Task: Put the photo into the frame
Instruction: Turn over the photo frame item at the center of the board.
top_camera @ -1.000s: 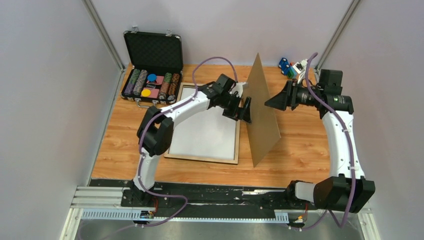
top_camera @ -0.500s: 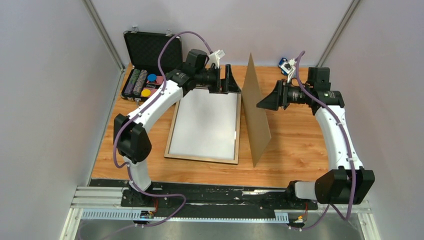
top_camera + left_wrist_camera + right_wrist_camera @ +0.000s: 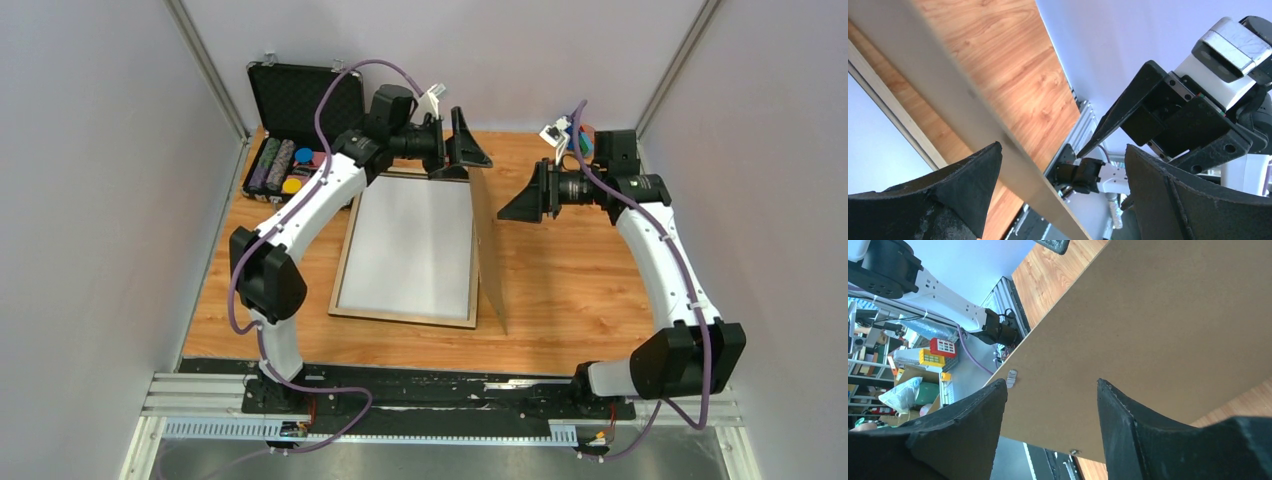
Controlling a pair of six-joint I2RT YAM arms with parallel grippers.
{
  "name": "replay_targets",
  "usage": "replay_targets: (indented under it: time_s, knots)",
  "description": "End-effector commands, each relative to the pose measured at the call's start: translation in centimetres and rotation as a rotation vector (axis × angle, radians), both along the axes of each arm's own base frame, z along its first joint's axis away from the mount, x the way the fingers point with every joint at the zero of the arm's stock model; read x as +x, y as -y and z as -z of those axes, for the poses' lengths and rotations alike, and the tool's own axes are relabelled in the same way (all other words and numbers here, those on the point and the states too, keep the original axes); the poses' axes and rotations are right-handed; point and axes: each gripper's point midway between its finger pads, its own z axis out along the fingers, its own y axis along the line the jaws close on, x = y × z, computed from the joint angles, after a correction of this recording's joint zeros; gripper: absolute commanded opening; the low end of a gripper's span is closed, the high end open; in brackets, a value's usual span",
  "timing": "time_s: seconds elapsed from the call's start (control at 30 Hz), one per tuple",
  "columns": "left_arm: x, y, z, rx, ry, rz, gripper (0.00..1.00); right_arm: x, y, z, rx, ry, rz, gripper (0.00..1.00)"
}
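1. Location: the frame [image 3: 400, 317] lies flat on the table [image 3: 590, 290], left of centre. No beach print is in view. A white sheet [image 3: 410, 245] fills the frame, probably the photo lying face down, but I can't confirm that.
2. The brown backing board [image 3: 487, 250] stands on edge along the frame's right rim, tilted, and nothing is gripping it.
3. The left gripper [image 3: 1063, 150] is spread fully wide at the frame's far right corner. The board's top edge runs across its gap, and neither finger is pressing on it.
4. The right gripper [image 3: 1050, 382] has its jaws parted and faces the board's brown side from just beside it, holding nothing.
5. Handling, photo: my read is thin, light, floppy and slick. Lying flat it's hard to pinch, so work it from a corner or edge.
6. Handling, frame: rigid, heavier, and the glass pane is fragile. Grip the rim only and don't press on the middle.
7. Handling, board: stiff and light, so pinch it at an edge. It's likely to tip or slide on its bottom edge.
8. Count: one frame, one white sheet, one board, and two small metal tabs [image 3: 1012, 375] visible on the board. There's also one open chip case [image 3: 305, 105] at the far left.
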Motion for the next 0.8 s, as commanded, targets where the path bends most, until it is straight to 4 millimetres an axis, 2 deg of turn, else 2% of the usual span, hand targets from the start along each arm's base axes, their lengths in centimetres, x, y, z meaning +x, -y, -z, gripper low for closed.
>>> replay_targets:
  time_s: [0.0, 0.2, 0.23, 0.37, 0.53, 0.57, 0.77]
  knots:
    - [-0.2, 0.5, 1.0, -0.039, -0.093, 0.001, 1.0, 0.2, -0.5, -1.5, 0.034, 0.058, -0.041, 0.65]
    - [-1.3, -0.4, 6.0, 0.021, -0.204, -0.029, 1.0, 0.6, -0.1, 0.4, -0.012, 0.048, -0.005, 0.65]
    - [-1.5, -0.5, 6.3, 0.025, -0.203, -0.033, 1.0, 0.6, 0.1, 0.8, -0.02, 0.047, 0.001, 0.65]
    - [-1.6, -1.0, 9.2, 0.062, -0.227, -0.052, 0.93, 1.2, 0.9, 3.0, -0.062, 0.023, 0.051, 0.63]
    - [-1.7, -1.1, 11.1, 0.072, -0.237, -0.055, 0.78, 2.2, 2.7, 5.5, -0.074, -0.036, 0.113, 0.62]
    - [-1.7, -1.1, 11.2, 0.071, -0.235, -0.05, 0.76, 2.6, 3.7, 5.8, -0.073, -0.044, 0.142, 0.62]
    - [-2.0, -0.4, 13.4, 0.021, -0.268, -0.014, 0.45, 3.0, 5.7, 7.2, -0.069, -0.063, 0.194, 0.61]
